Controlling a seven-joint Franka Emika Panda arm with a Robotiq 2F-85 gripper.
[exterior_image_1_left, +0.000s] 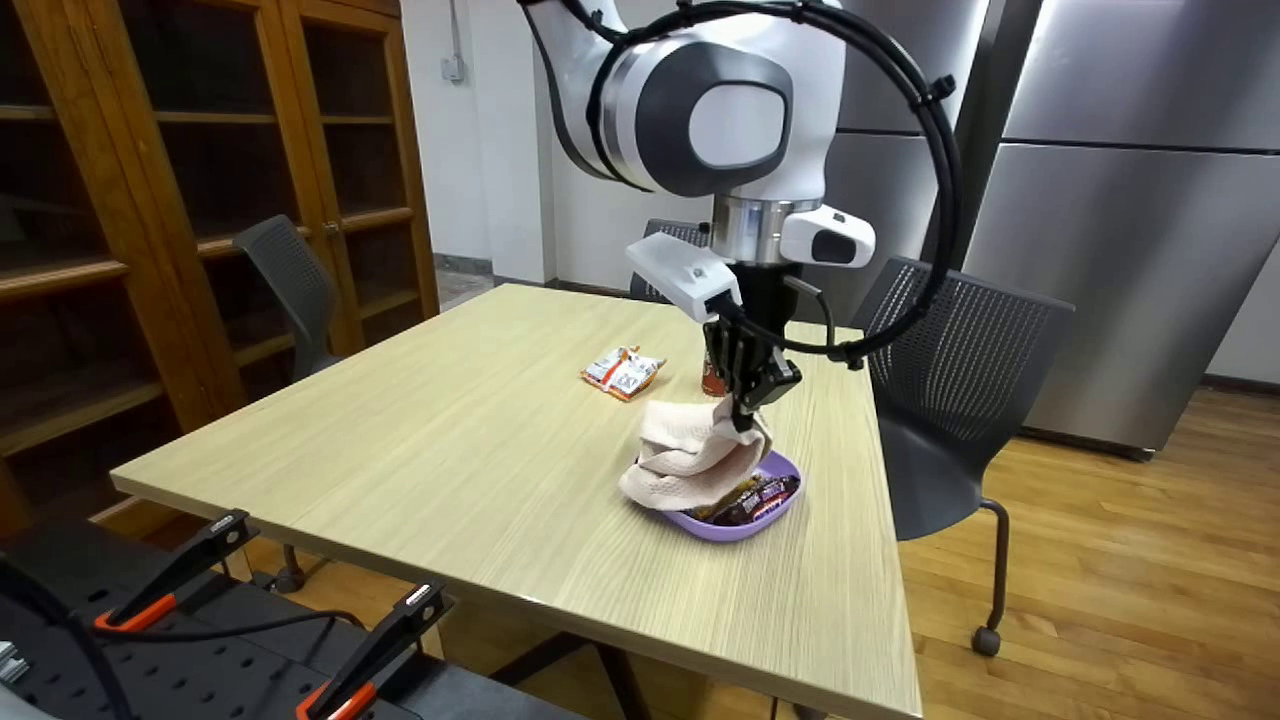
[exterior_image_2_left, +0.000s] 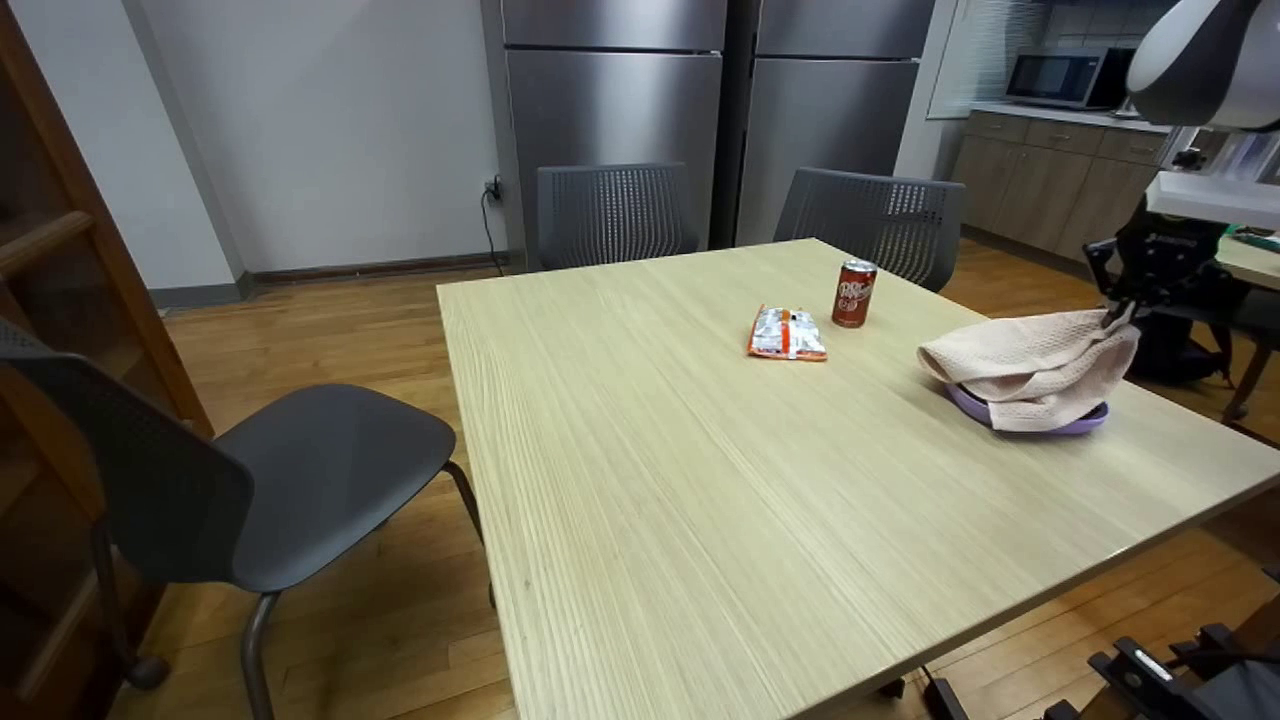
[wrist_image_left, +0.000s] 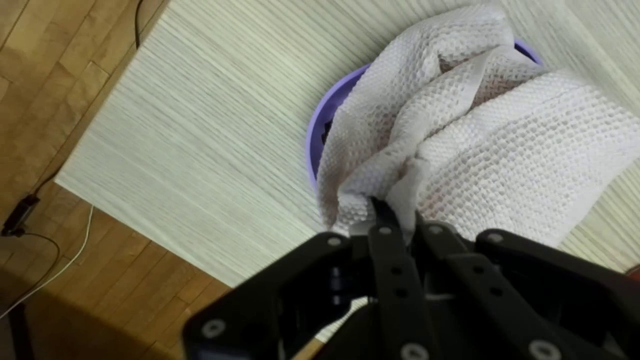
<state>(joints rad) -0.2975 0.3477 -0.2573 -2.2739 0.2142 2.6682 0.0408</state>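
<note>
A black two-fingered robot gripper (exterior_image_1_left: 742, 418) pinches a pale pink waffle-weave cloth (exterior_image_1_left: 685, 458), right of centre in an exterior view, draped partly over a purple plastic dish (exterior_image_1_left: 728, 532) — dark, glossy snack wrappers (exterior_image_1_left: 764, 498) showing at its edge. A red-brown drink can (exterior_image_2_left: 854, 294), right of centre in an exterior view, appears to read "Dr Pepper" — a white-and-orange packet (exterior_image_2_left: 787, 335) sits near it. Stainless-steel refrigerators (exterior_image_2_left: 615, 125) and grey mesh-backed chairs (exterior_image_2_left: 615, 212) stand beyond the pale wood-grain table (exterior_image_2_left: 700, 450).
</note>
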